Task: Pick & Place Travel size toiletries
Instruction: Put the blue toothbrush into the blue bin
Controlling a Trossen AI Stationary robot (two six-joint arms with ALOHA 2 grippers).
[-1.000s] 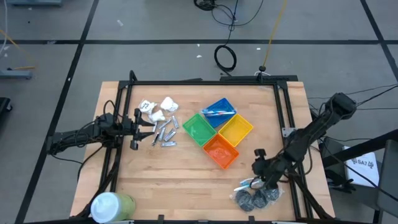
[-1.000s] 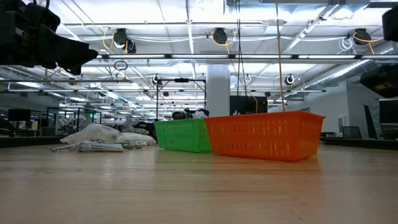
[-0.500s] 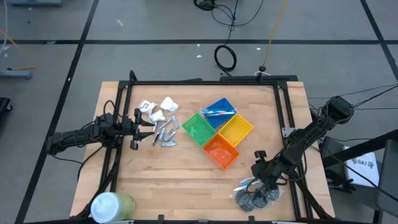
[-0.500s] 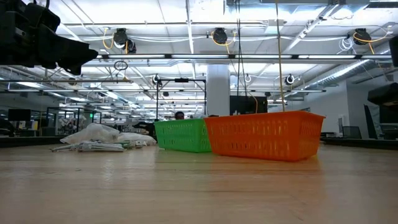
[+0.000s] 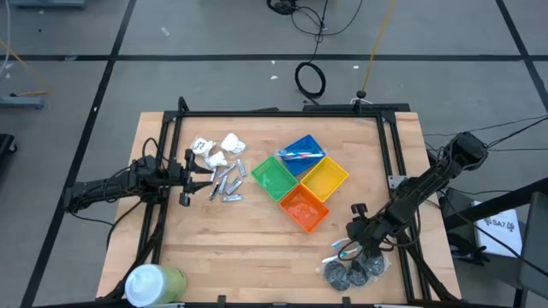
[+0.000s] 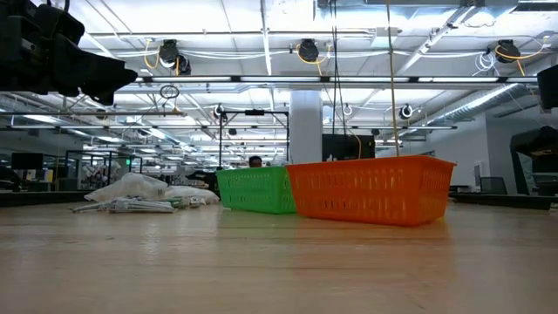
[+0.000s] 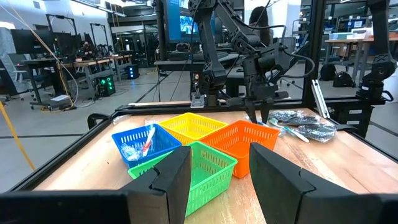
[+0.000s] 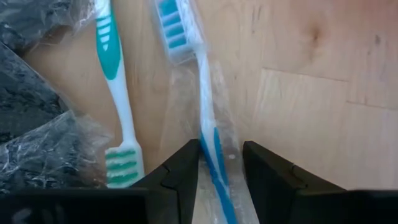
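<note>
My right gripper is open near the table's near right corner, pointing down over two toothbrush sticks. In the right wrist view its fingers stand on either side of the handle of a blue-and-white stick in a clear wrapper. A teal-and-white stick lies beside it, next to the dark grey wads. My left gripper waits open at the table's left, beside the silver pieces and white packets. My right gripper comes from above with one finger on each side of the wrapped stick's handle, lying across it. The stick lies flat on the table. I cannot tell whether the fingers touch the handle or its wrapper.
Four bins stand in a diamond at mid-table: blue with a stick inside, green, yellow, orange. A green-and-white cylinder lies at the near left corner. A black frame rail runs along the table's right side.
My right gripper has sunk lower toward the sticks by the near right corner; in the low view its arm has dropped at the right edge. The toiletries have stayed in place.
</note>
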